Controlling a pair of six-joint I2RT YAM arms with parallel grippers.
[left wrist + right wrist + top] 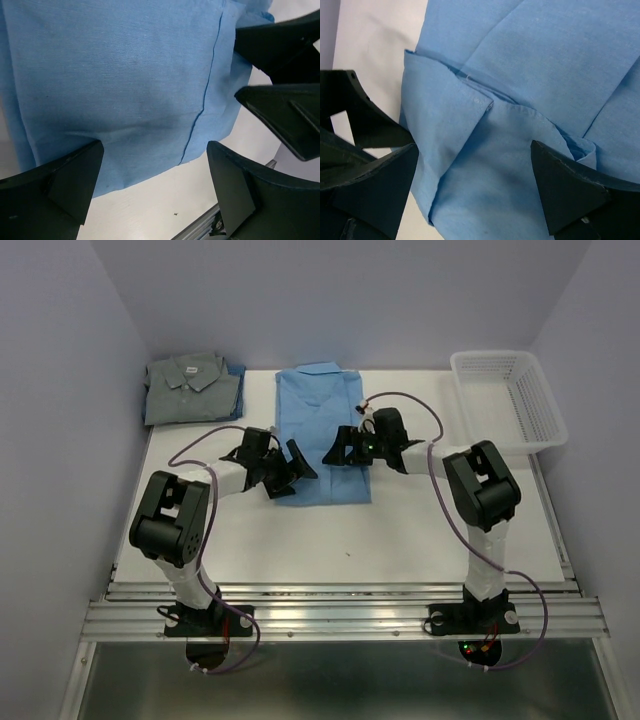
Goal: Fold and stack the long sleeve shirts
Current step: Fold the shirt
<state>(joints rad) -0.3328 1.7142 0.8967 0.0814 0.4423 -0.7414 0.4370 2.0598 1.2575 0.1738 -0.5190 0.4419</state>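
A light blue long sleeve shirt lies flat mid-table, folded into a long strip with its collar at the far end. Folded at the far left corner is a grey-green shirt, collar up. My left gripper hangs open over the blue shirt's near left part, cloth below and between its fingers. From the right, my right gripper stands open over the shirt's folded layers, jaws wide with nothing pinched. Tip to tip, the two grippers almost meet above the shirt.
A white mesh basket stands at the far right corner. A strip of blue cloth peeks out beside the grey-green shirt. White table lies between the shirt and the metal rail at the near edge.
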